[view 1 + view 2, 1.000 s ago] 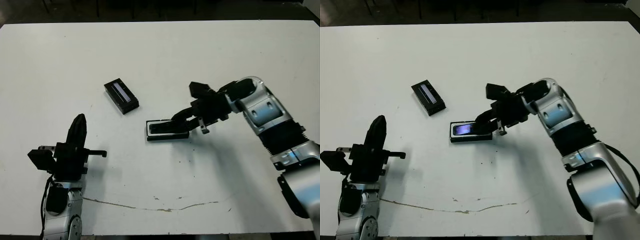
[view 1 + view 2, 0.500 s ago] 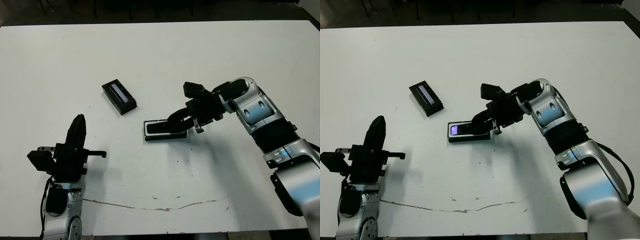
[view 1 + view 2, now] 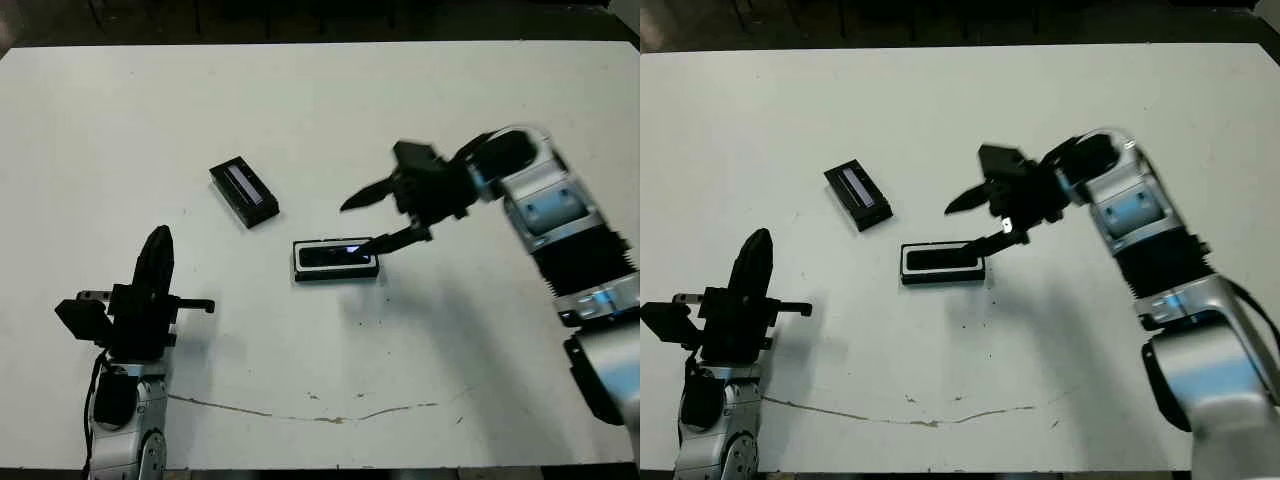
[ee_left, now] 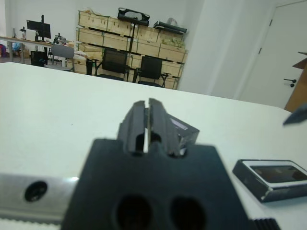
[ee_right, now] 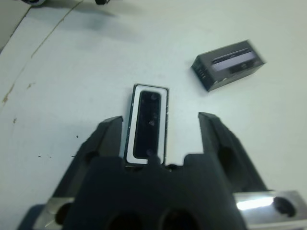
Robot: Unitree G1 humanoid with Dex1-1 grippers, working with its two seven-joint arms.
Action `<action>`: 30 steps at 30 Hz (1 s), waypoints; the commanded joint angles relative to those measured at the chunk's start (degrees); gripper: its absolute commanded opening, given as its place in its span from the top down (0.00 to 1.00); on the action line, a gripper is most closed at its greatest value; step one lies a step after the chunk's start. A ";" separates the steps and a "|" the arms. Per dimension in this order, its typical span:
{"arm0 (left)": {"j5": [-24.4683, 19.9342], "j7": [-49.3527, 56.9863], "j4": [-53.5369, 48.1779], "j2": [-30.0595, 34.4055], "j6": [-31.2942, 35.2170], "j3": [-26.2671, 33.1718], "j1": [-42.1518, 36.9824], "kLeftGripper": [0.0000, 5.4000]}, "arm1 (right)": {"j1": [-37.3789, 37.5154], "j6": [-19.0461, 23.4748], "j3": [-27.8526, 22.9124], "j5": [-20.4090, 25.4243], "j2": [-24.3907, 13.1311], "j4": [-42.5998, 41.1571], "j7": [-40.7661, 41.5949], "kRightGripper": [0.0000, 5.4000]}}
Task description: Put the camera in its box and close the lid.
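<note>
Now seated: slim black camera bar [image 5: 147,123] inside white-lined black tray [image 3: 336,272]. Right gripper [image 3: 385,213] above tray, spread wide, empty. Next: fetch silver-striped black lid block [image 3: 243,192] beyond tray.

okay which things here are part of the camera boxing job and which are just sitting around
Part of the job:
camera, lying in its box
box
lid, apart on the table
right gripper, open beside the box

Just there:
left gripper, shut, idle
crack line in the tabletop
</note>
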 commanded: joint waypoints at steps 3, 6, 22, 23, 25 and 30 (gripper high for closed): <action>-0.01 0.28 1.94 -0.42 0.65 -0.08 2.00 1.00 | 1.35 2.18 -3.90 4.14 -2.20 -2.78 -0.13 0.18; 0.15 0.48 1.67 -0.44 0.79 -0.16 2.18 1.00 | 3.49 7.28 -8.07 7.71 -2.00 -4.92 -4.54 0.08; 0.60 0.67 1.87 -0.34 0.62 -0.19 2.24 1.00 | 36.35 -5.41 -6.70 -10.87 2.22 -35.53 -49.51 0.34; 0.34 0.55 1.86 -0.36 0.78 -0.21 2.24 1.00 | 37.01 -6.30 -5.91 -11.77 2.22 -35.35 -49.73 0.37; 0.59 0.87 1.68 -0.48 1.00 -0.25 2.36 1.00 | 37.92 -6.67 -4.56 -13.20 2.17 -35.36 -49.85 0.44; 0.58 0.53 1.95 -0.38 0.41 -0.25 2.39 1.00 | 39.29 -8.90 -0.89 -17.01 2.18 -32.99 -50.19 0.60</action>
